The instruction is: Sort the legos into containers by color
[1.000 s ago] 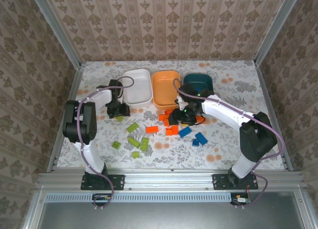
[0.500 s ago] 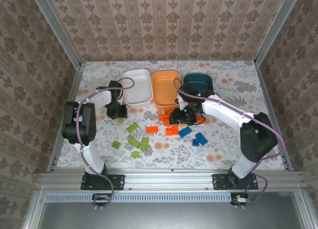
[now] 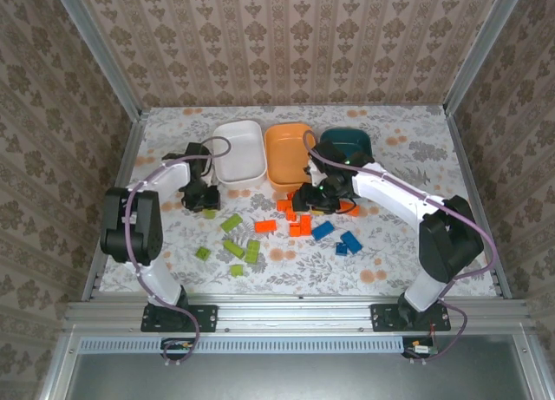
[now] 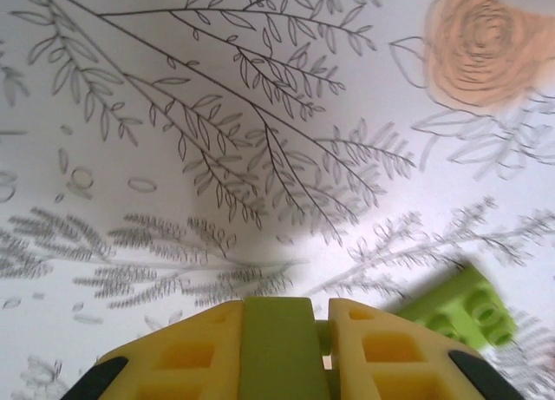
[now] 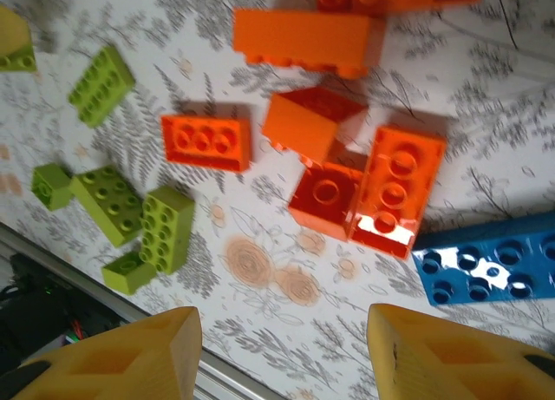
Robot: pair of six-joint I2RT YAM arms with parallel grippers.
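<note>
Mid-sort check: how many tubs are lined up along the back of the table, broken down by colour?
white tub: 1
orange tub: 1
dark teal tub: 1
Total: 3

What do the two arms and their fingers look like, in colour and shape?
The left arm and the right arm have white links and black joints, on black bases. A lilac cable loops along each. The left gripper and right gripper have black bodies; close up, their fingers are yellow plastic with square recesses.
</note>
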